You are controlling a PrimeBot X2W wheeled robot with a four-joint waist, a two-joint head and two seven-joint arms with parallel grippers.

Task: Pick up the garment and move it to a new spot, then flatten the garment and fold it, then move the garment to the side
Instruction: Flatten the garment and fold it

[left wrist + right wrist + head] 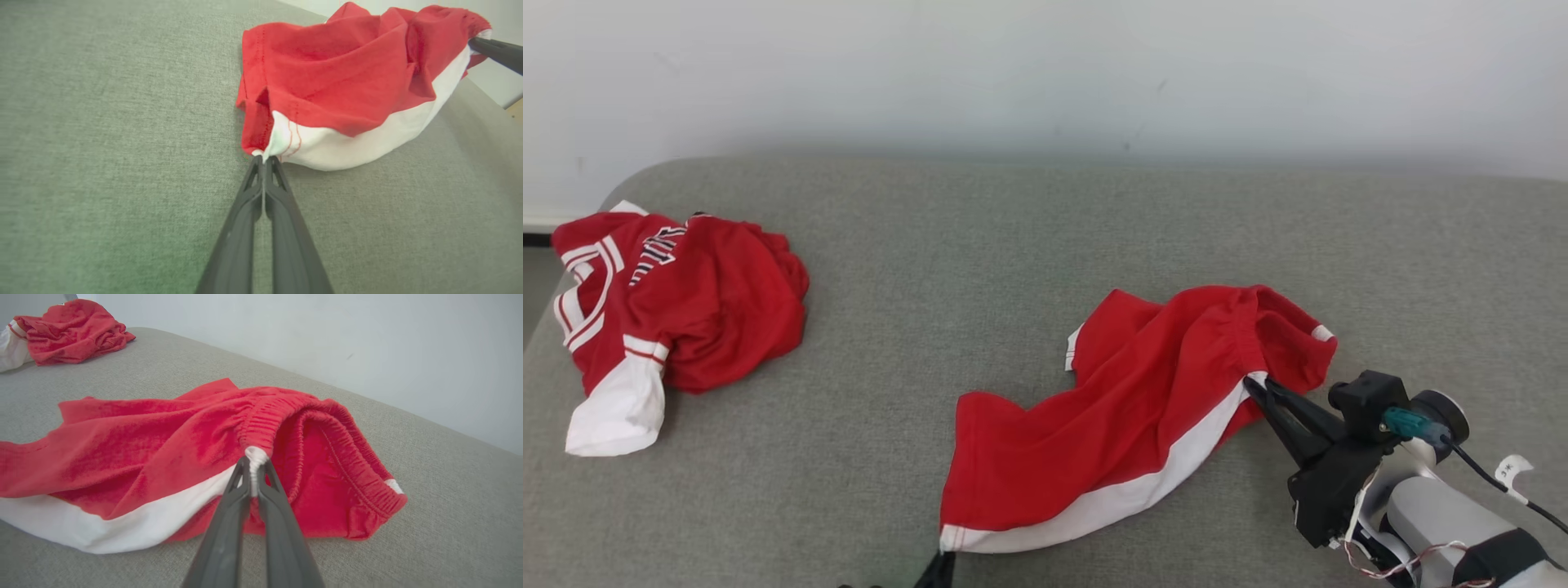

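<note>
Red shorts lie crumpled on the grey couch, and I pinch the hem corner in my left hand and the waistband in my right hand, so I can lift them stretched between.

Soft, even light covers the grey cushion; a dim shadow band runs along its far edge below the wall. The garment casts thin shadows. The 2 wrist views curve at their edges; the left one tints green lower left.
</note>
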